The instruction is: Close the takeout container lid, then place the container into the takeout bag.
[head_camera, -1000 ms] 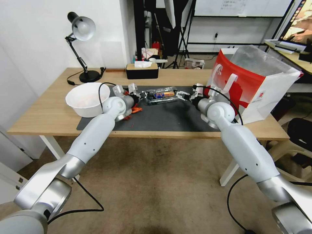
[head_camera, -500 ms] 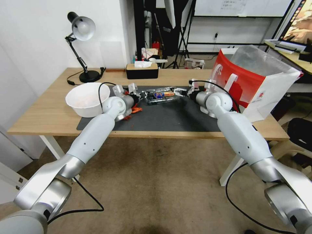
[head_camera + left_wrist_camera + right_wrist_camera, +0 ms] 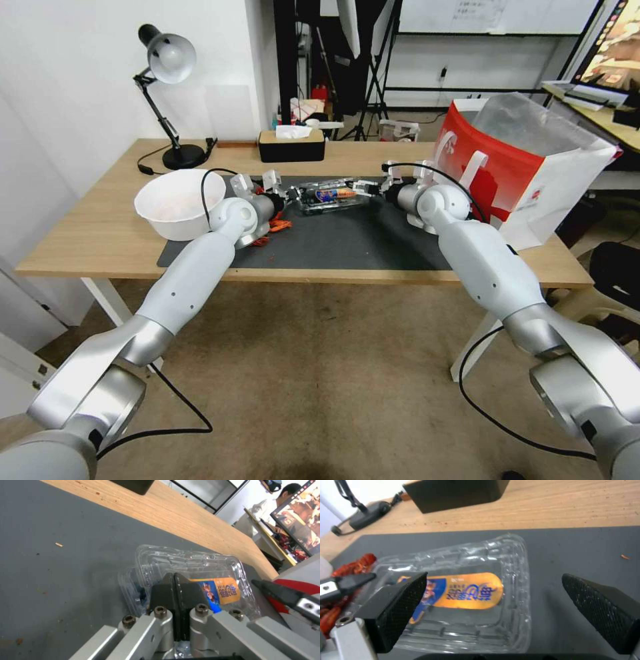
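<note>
- Container [image 3: 328, 196] lying on dark mat [image 3: 347, 243], mid-table, between both grippers; lid [image 3: 466, 590] down over the base, orange and blue sticker [image 3: 460, 591] facing up.
- Left gripper [image 3: 174, 585] at the container's left end, black pads pressed together on the clear plastic edge, no gap between them.
- Dark blue berries [image 3: 141, 596] just visible through the plastic beside those pads.
- Right gripper [image 3: 506, 610] at the container's right end, fingers [image 3: 400, 605] spread wide, 1 over the sticker end of the lid, the other out over bare mat; whether either touches the plastic cannot be told.
- Bag [image 3: 527, 167] upright on the table's right side, mouth open, silvery lining showing, just beyond the right gripper and apart from the container.
- White bowl [image 3: 179, 203] at the mat's left edge, near the left arm.
- Red-orange scraps [image 3: 277, 227] on the mat just beside the left wrist.
- Black box [image 3: 291, 145] and desk lamp [image 3: 167, 93] along the far side of table [image 3: 100, 233].
</note>
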